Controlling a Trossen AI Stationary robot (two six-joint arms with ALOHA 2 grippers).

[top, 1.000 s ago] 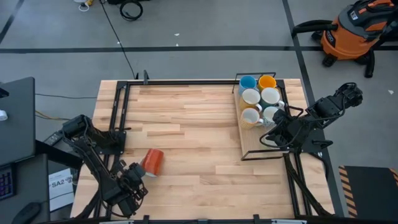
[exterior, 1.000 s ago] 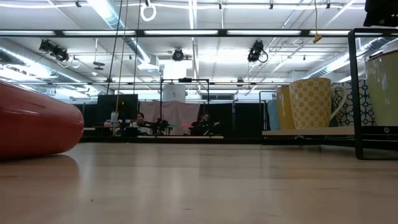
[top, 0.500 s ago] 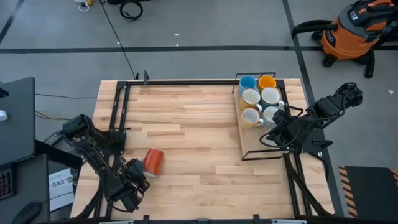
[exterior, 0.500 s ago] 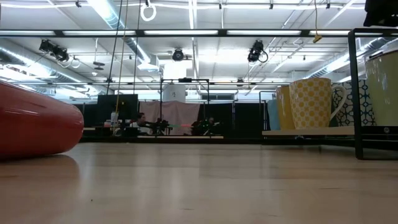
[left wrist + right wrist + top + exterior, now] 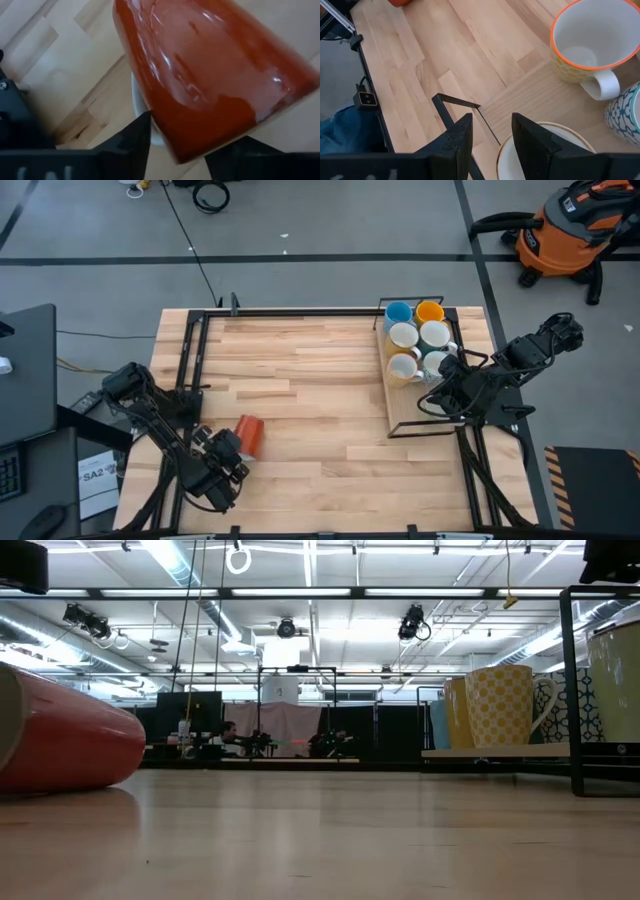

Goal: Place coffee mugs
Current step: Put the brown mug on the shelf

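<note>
Down at the left gripper (image 5: 232, 460), the fingers (image 5: 131, 145) stand partly apart on either side of the red-orange mug (image 5: 247, 434), which lies on its side on the table (image 5: 310, 380). In the left wrist view the mug's glossy wall fills the space between the two dark fingers, and its pale rim shows just behind the nearer one; whether the pads press the mug I cannot tell. In the low view the same mug (image 5: 65, 745) rests flat on the wood with its pale mouth turned away from the tray.

The right gripper (image 5: 440, 395) hangs over the tray (image 5: 400, 420), at the end of it nearest the red-orange mug's side of the table. Its fingers (image 5: 457, 142) are parted with a narrow gap, and nothing sits between them. Just beyond them stands a cream mug (image 5: 545, 150), its rim partly hidden, and past it a yellow patterned mug (image 5: 592, 42) with an orange rim and white handle, beside a blue-and-white patterned mug (image 5: 625, 115).

From above, the tray holds a cluster of upright mugs at its far end: a light blue mug (image 5: 398, 312), an orange-yellow mug (image 5: 430, 311), and white ones in front of them. The red-orange mug lies well apart from this tray, near the table's opposite side.
</note>
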